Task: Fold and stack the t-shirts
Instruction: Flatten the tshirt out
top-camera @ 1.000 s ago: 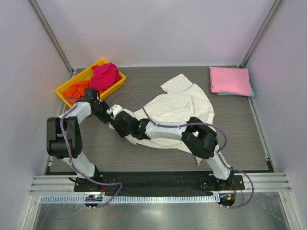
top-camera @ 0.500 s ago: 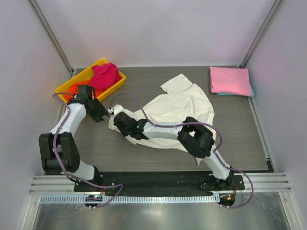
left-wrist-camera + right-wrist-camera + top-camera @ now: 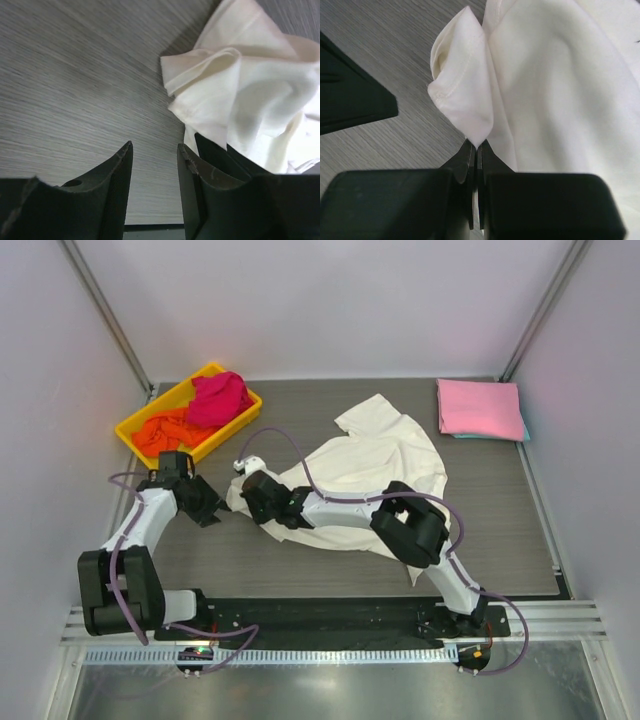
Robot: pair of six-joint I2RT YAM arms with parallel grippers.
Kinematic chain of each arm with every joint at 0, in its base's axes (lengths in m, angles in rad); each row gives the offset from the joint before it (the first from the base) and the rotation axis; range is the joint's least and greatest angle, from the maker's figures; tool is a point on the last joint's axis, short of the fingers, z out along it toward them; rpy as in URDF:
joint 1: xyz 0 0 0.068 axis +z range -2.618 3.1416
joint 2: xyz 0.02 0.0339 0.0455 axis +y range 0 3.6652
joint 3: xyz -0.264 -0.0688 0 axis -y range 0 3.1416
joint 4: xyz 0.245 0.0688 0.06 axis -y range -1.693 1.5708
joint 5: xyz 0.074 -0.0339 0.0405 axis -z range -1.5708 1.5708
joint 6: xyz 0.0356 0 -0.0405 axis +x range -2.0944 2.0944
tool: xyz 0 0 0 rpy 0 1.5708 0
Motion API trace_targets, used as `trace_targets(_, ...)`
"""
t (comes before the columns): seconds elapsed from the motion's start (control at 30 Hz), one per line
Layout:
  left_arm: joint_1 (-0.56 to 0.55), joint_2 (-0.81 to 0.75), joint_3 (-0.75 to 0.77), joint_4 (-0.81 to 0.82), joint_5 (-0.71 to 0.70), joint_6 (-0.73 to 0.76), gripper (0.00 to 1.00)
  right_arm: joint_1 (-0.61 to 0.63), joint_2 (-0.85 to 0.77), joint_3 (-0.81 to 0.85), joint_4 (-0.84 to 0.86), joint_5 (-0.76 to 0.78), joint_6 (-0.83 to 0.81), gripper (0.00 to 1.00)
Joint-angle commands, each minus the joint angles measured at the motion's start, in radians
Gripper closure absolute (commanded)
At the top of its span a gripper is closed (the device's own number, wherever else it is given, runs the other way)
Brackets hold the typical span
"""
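"While I am watching the right wrist view, the right pincer (image 3: 476,146) is pressing its jaws fully together on a fold of the cream-white t-shirt (image 3: 545,75)," I am reporting. "The pinched cloth is rising straight ahead of the tips."

"And where is the rest of that shirt lying?"

"It is spreading out behind and to the right of the right pincer, rumpled on the grey worktop (image 3: 300,415), with the right arm reaching across it."

"What is the left one doing?"

"I am seeing the left pincer (image 3: 155,150) standing partly open, gripping nothing, with bare worktop showing between its jaws. The bunched edge of the cream shirt is sitting ahead of it and to its right, apart from the tips. From above, the two pincers are sitting near each other, not touching."

"And the other shirts?"

"Far off to the right of the right pincer, a folded pink t-shirt (image 3: 480,408) is lying on a teal one (image 3: 456,435) showing only an edge. Beyond the left pincer, the yellow tray (image 3: 128,426) is holding a magenta t-shirt (image 3: 220,398) and an orange t-shirt (image 3: 165,430), both crumpled."
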Motion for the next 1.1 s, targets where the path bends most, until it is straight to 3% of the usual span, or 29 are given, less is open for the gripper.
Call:
trace_targets(0.0, 0.044, 0.006, -0.045, 0.128, 0.099, -0.092, 0.57, 0.0, -0.092, -0.009, 0.064, -0.035, 0.05, 0.99)
trace_targets(0.17, 0.044, -0.02, -0.131, 0.278, 0.131, -0.192, 0.56, 0.0, -0.104, -0.041, 0.073, -0.044, 0.07, 0.99)
trace_targets(0.53, 0.044, -0.031, -0.217, 0.359, 0.093, -0.247, 0.56, 0.002, -0.098, -0.07, 0.128, -0.081, 0.108, 0.99)
trace_targets(0.9, 0.044, -0.032, -0.217, 0.386, 0.088, -0.264, 0.7, 0.0, -0.101, -0.084, 0.122, -0.081, 0.133, 0.99)
trace_targets(1.07, 0.042, -0.029, -0.216, 0.389, 0.101, -0.273, 0.68, 0.0, -0.101, -0.103, 0.124, -0.073, 0.153, 0.99)
